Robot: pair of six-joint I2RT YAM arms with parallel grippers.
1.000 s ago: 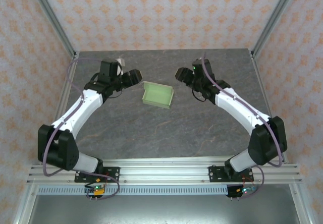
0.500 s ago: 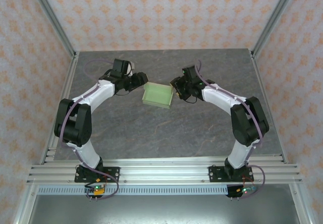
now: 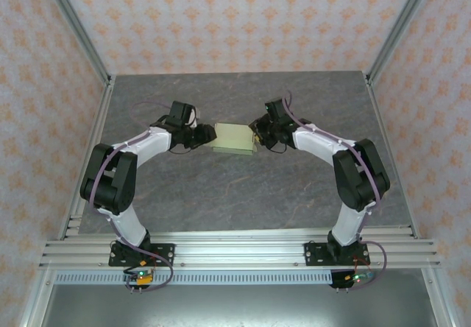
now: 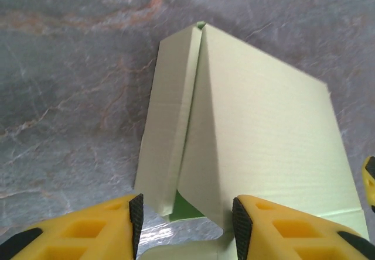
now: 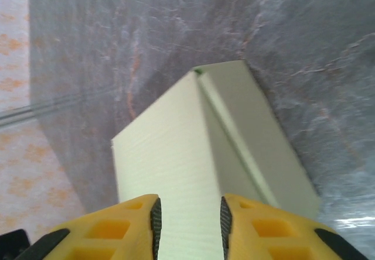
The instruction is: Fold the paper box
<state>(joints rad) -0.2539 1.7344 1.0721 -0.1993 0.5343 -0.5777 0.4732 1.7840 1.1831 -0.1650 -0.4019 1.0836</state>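
Paper box [image 3: 234,138] is lying with its lid folded over but not fully shut near the middle of the table [image 3: 221,194], its long axis running left to right, one short end facing each arm. Both arms are reaching inward with elbows bent, wrists low, grippers facing each other across it. The left gripper [image 3: 208,135] is straddling the box's left end, the right gripper [image 3: 255,131] its right end. Both pairs of jaws are standing part-way apart around the card; whether their pads are pressing on it I cannot tell.
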